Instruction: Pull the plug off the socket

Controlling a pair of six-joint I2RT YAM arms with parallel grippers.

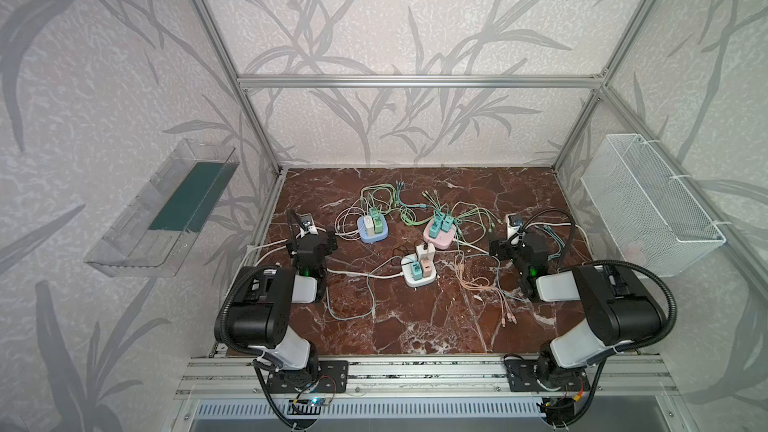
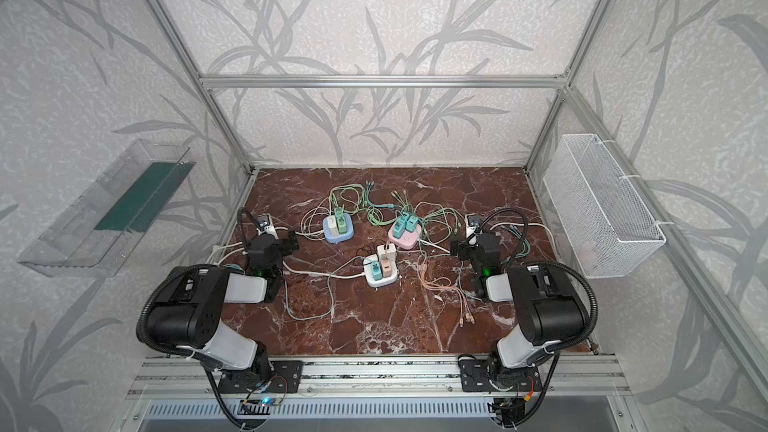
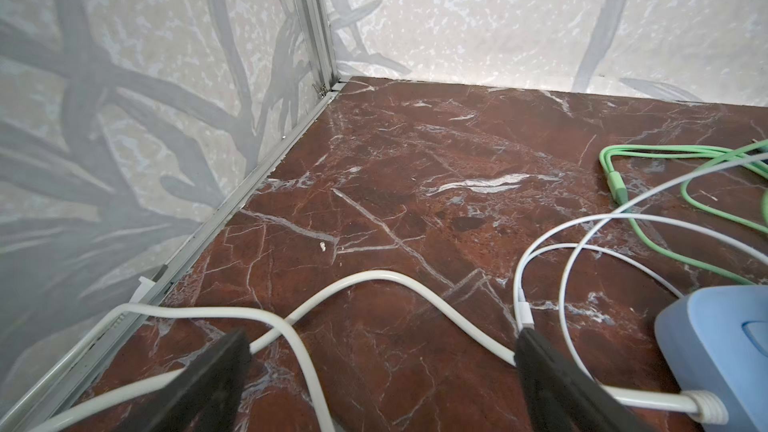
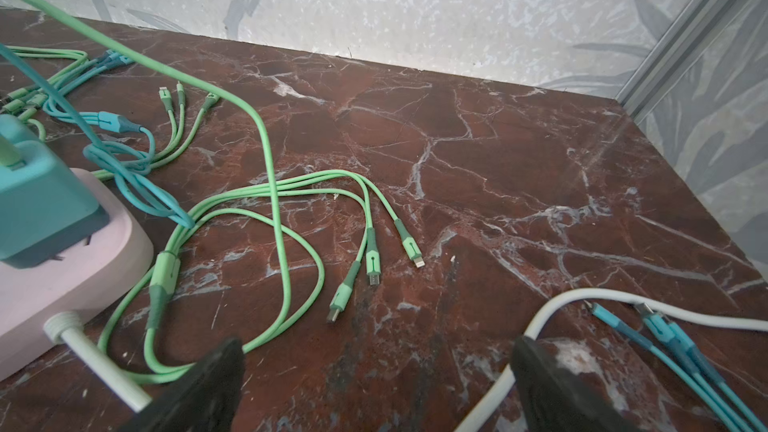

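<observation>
**Q:** What ground and room does this plate show?

**A:** I work on a red-brown marble tabletop [image 1: 415,326] veined in white. It is enclosed by an aluminium frame [image 1: 415,81] and by walls papered with grey leaves. In both top views a clear tray [image 1: 162,209] hangs on the left wall and a white wire basket [image 1: 652,209] on the right.

**Q:** Where do the plugs and sockets lie?

**A:** Mid-table there are three: a blue socket block [image 1: 374,238], a pink socket block [image 1: 442,241] and a white socket block [image 1: 417,282]. Each has plugs seated upright in it, with cables tangled around. A teal plug [image 4: 41,201] stands in the pink block, near my right gripper [image 4: 376,349]. The blue block's corner lies just beside my left gripper [image 3: 380,342].

**Q:** How do your grippers stand?

**A:** Both are spread wide and hold nothing. Between my left fingers, as the wrist camera sees them, a white cord [image 3: 376,275] lies on the marble.

**Q:** Is there any lettering?

**A:** Whatever is printed on the plugs and blocks is too small to read.
</observation>
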